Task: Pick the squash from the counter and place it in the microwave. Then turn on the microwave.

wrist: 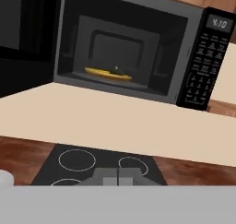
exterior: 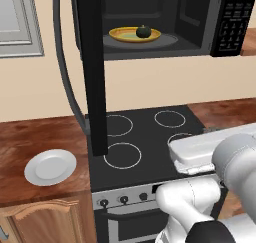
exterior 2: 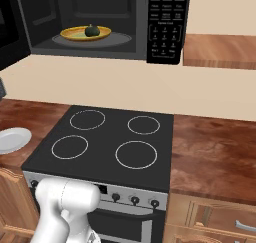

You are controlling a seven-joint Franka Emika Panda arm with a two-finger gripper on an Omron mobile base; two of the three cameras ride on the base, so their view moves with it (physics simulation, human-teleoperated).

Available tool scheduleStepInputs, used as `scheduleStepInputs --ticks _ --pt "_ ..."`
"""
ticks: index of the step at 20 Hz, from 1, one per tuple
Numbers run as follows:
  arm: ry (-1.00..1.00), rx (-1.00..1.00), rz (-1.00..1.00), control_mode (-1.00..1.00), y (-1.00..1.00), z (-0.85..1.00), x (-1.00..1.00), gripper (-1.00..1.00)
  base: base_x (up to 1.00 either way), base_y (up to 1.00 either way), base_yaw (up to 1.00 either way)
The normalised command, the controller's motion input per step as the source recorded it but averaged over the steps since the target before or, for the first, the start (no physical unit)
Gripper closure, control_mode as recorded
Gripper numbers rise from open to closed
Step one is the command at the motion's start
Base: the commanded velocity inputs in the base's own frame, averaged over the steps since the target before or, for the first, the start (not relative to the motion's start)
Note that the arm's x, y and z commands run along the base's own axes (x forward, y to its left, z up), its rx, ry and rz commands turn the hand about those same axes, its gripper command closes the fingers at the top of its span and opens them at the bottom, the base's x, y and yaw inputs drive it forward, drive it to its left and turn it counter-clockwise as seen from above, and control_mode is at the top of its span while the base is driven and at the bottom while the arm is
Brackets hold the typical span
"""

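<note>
The squash point(exterior: 143, 31) point(exterior 2: 91, 30) point(wrist: 116, 70), a small dark green ball, sits on a yellow plate point(exterior: 127, 35) point(exterior 2: 75, 34) point(wrist: 103, 73) inside the microwave point(exterior: 190, 17) point(exterior 2: 120, 12) point(wrist: 138, 38). The microwave door point(exterior: 95, 72) point(wrist: 23, 43) is swung wide open to the left. Its keypad point(exterior: 232, 17) point(exterior 2: 167, 22) point(wrist: 200, 68) is on the right, with a lit display above it. My gripper point(wrist: 117, 174) is shut on nothing. It hangs well back from the microwave, above the stovetop, with its tips pressed together.
Below the microwave lies a black four-ring stovetop point(exterior: 145, 137) point(exterior 2: 105, 142) with knobs along its front. The wooden counter point(exterior: 30, 137) point(exterior 2: 215, 152) flanks it on both sides. A white plate point(exterior: 50, 167) point(exterior 2: 12, 139) rests on the left counter. The open door overhangs the stove's left side.
</note>
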Motion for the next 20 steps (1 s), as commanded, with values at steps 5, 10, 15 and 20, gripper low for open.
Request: scheduleStepInputs --ticks 5,10,15,20 --pt "-0.21 -0.05 0.0 -1.0 0.21 -0.4 -0.05 1.0 0.0 0.0 0.0" --pt "-0.25 -0.04 0.0 -1.0 0.21 -0.28 0.0 1.0 0.0 0.0 0.0" --pt "-0.28 -0.05 0.0 -1.0 0.2 -0.33 -0.11 1.0 0.0 0.0 0.0" --pt "-0.22 -0.06 0.0 -1.0 0.18 -0.51 -0.2 1.0 0.0 0.0 0.0"
